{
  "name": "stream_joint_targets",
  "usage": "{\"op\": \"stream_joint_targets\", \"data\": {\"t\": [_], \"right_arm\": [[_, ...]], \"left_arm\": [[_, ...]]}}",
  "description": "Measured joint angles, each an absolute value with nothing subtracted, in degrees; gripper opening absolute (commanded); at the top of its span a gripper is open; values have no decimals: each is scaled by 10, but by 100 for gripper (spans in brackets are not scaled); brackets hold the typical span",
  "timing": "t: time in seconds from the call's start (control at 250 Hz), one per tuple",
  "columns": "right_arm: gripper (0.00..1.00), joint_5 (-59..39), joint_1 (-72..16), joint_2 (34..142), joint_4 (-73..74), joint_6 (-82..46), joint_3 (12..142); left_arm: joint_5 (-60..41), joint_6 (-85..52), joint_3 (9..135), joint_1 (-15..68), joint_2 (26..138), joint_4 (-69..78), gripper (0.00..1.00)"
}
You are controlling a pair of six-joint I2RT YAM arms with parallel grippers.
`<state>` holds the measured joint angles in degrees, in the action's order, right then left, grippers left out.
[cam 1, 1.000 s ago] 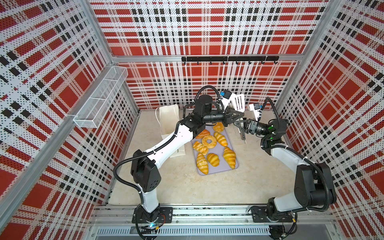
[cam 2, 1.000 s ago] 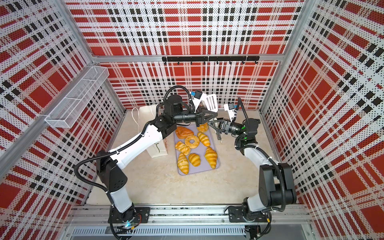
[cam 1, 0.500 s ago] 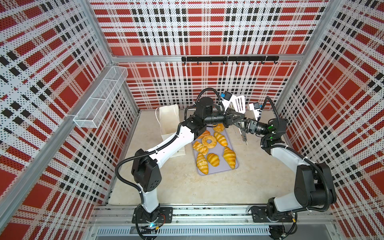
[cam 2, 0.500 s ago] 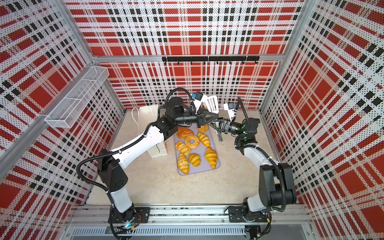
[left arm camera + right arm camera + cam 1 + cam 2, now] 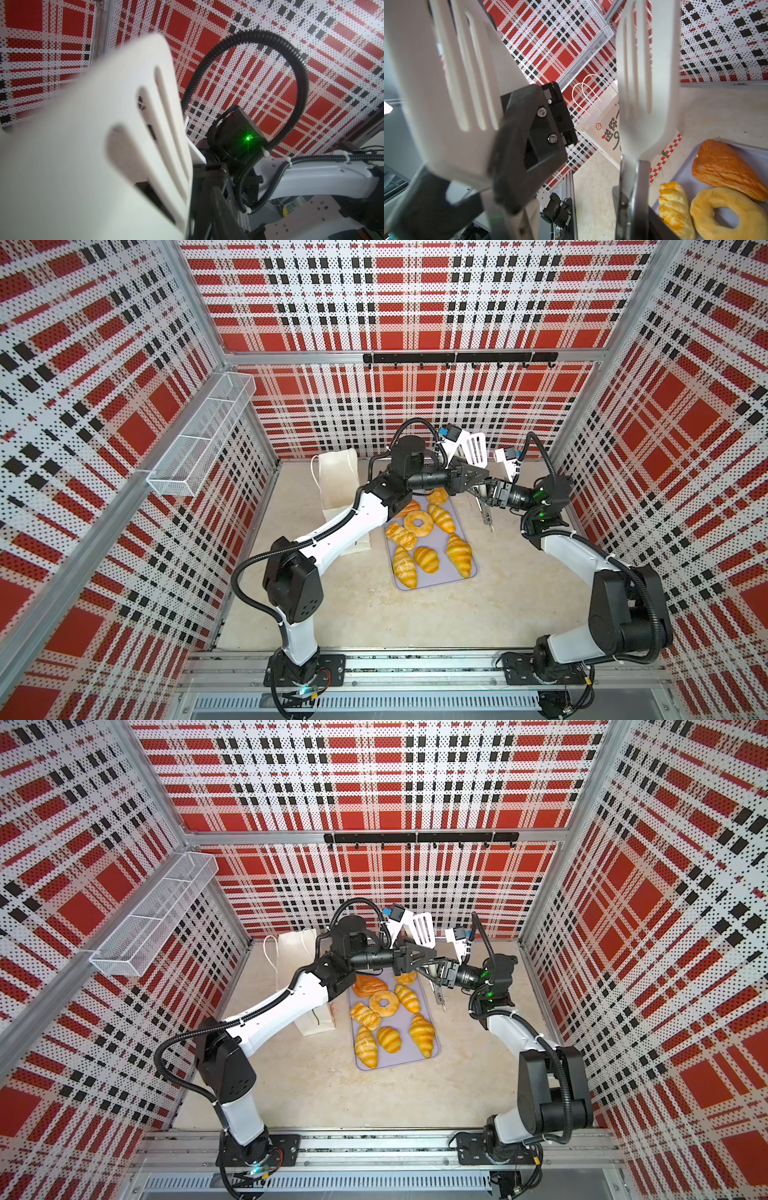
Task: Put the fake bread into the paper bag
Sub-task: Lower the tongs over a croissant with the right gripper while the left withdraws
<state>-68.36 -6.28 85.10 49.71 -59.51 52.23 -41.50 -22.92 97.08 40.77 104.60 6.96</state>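
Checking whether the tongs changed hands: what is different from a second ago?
Hardly anything visibly moved. The left gripper and right gripper still meet above the far end of the lilac tray, the white tongs upright between them. The right wrist view blurs the left gripper, so it may be shifting; a handover cannot be confirmed. The fake bread and the paper bag are unchanged.

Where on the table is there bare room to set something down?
Free: bare table between the tray and the front rail; the strip right of the tray. Crowded: the tray's far end, where left gripper, right gripper and tongs meet.
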Motion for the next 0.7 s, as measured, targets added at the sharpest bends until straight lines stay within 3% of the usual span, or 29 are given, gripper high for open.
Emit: {"op": "stream_joint_targets", "data": {"t": [0.08,0.184,0.3,0.48,0.7], "right_arm": [[62,-683,-59,850,459,-582,522],[62,-678,-47,841,384,-541,522],[64,-644,-35,811,185,-415,543],[67,-503,-33,797,-156,-189,639],[67,-326,-82,797,-383,-70,652]], "left_arm": [[-409,-231,953,404,1041,80,59],[-396,-236,924,399,1027,86,68],[-371,-241,884,386,1001,90,79],[-322,-240,825,361,957,77,88],[-249,-219,798,353,925,5,95]]}}
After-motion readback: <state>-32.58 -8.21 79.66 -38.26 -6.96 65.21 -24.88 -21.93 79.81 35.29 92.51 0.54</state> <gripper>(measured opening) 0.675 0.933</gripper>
